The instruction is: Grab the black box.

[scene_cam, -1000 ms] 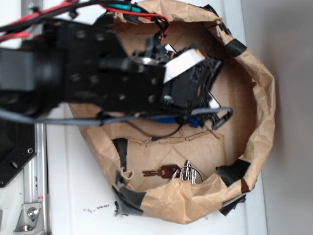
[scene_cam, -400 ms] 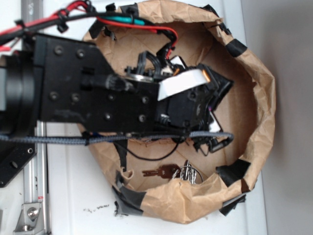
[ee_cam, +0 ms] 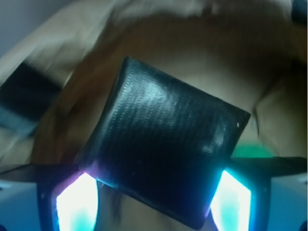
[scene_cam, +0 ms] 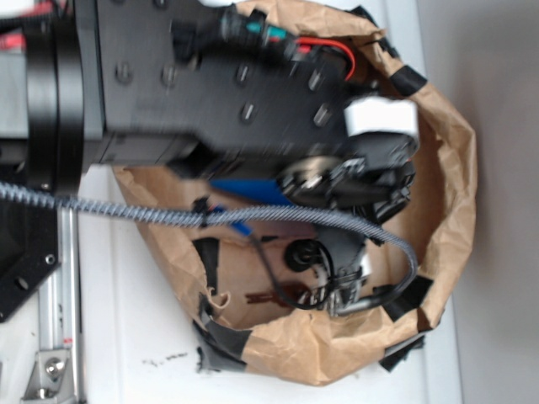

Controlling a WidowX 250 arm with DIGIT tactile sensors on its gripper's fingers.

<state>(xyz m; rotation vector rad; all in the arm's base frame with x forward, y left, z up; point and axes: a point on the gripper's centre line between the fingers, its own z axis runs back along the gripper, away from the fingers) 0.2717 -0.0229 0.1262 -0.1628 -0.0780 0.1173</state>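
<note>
1. The gripper (ee_cam: 154, 192) is closed on the black box (ee_cam: 166, 149), which is pinched between its fingers (ee_cam: 77, 204) (glowing cyan).
2. The box is held tilted above the brown paper bowl (scene_cam: 446, 168).
3. Keys (scene_cam: 278, 296) are seen on the bowl's floor.

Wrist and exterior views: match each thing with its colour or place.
1 black box
2 paper wall
3 braided cable
4 fingers

a grey, running in from the left edge
b glowing cyan
c brown, patched with black tape
d matte dark, sitting between two lit pads

Pairs: 1-d, 2-c, 3-a, 4-b
</note>
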